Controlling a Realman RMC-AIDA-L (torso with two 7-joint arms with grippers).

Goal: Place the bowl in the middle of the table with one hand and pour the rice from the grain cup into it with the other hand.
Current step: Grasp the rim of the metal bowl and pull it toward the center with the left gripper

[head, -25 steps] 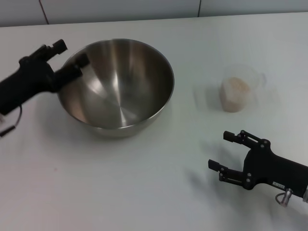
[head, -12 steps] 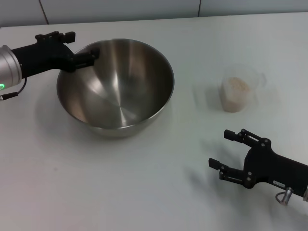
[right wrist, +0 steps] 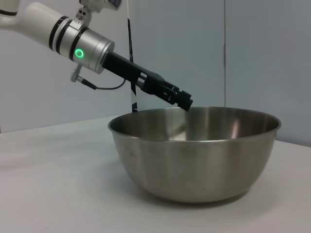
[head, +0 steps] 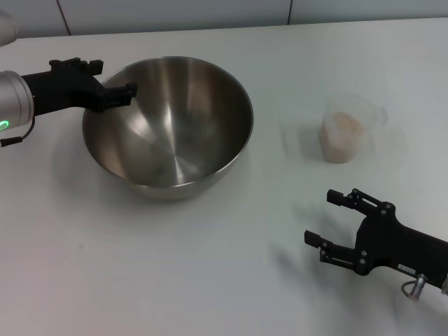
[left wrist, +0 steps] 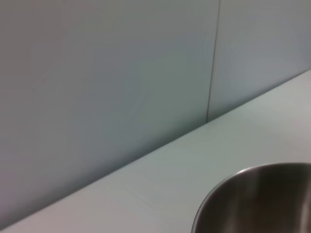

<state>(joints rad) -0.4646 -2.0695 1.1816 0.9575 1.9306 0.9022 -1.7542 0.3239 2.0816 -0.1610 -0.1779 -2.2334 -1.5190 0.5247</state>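
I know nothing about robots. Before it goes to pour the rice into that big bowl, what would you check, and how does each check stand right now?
1. Bowl upright on the table: ok.
2. Left pincer clear of the bowl rim: cannot tell; it sits right above the rim.
3. Bowl central on the table: not ok; it sits toward the left.
4. Grain cup upright, rice inside: ok.
5. Right pincer open for a grasp: ok.
6. Right pincer holding the cup: not ok; it hangs nearer than the cup, apart.

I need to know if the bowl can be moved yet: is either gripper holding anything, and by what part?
Nothing is held. The left gripper hovers open above the bowl rim; the right gripper is open and empty.
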